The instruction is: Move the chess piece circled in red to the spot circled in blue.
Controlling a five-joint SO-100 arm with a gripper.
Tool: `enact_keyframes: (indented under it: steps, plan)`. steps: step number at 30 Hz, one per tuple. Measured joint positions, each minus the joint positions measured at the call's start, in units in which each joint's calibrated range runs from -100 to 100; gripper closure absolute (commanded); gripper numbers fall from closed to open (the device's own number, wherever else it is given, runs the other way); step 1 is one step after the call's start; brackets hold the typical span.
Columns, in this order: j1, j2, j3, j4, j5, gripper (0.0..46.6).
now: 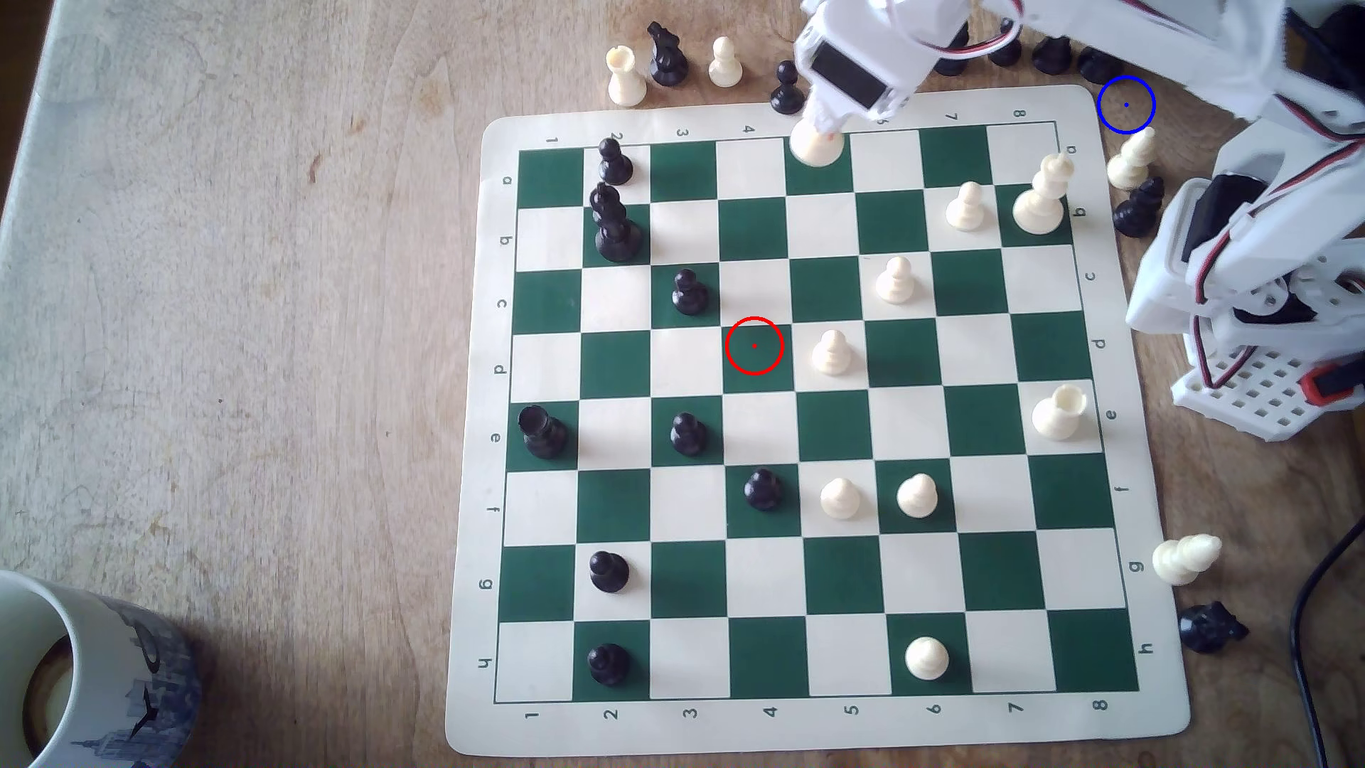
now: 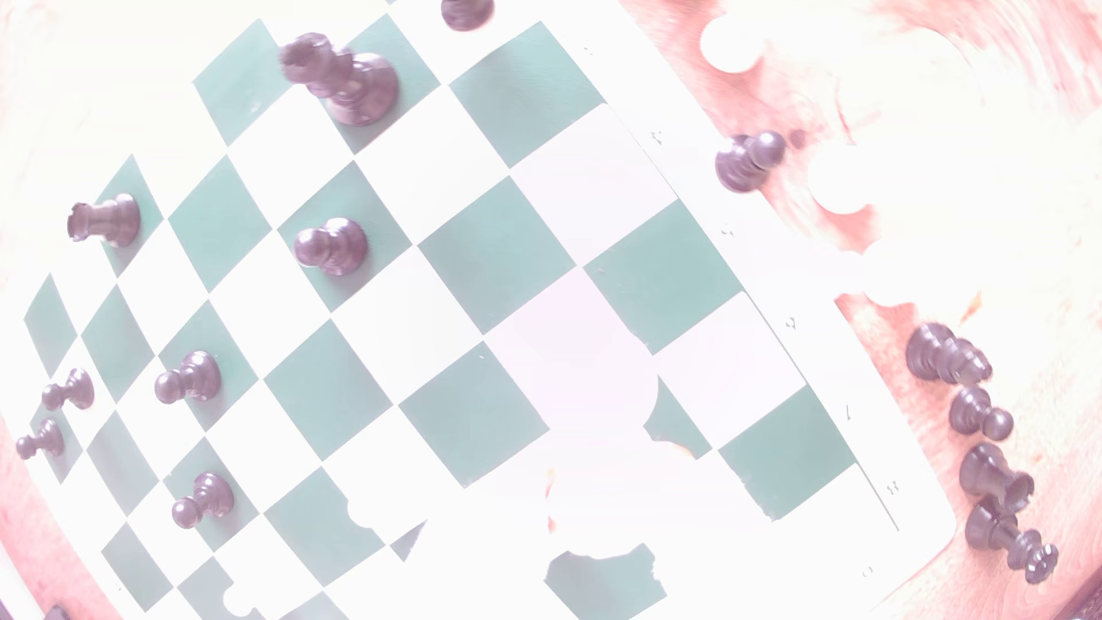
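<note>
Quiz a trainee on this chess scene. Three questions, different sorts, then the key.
1. True or false: a piece stands inside the red ring.
2. The blue ring lies: A on a green square; B off the chess mat; C on a white square.
3. Fill in: the gripper holds the cream queen over lettered row ___.
Key: 1 false; 2 B; 3 a.

**A home tabletop, by the look of it**

We're looking down on a worn light-brown wooden table (image 1: pixel 244 310), scuffed and stained, daylight washing across it. At the lower left of the frame sits a printed mug (image 1: pixel 89 679) (a drink inside). A roll-up vinyl chessboard (image 1: pixel 812 731) fills the centre-right, and a small white hobby robot arm (image 1: pixel 1248 244) stands at the right edge. Domestic, informal, no lab benches.
</note>
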Motion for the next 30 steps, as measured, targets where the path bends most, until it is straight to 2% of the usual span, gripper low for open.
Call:
enact_keyframes:
  steps: [8,12,15,30]
  plan:
    - [9.4,-12.6,10.8,0.1,0.0,46.4]
    - [15.2,-14.5,13.6,0.0,0.0,46.4]
    - [21.6,-14.6,14.6,-0.6,-0.2,46.4]
    - [33.7,-14.6,14.6,7.7,-0.4,46.4]
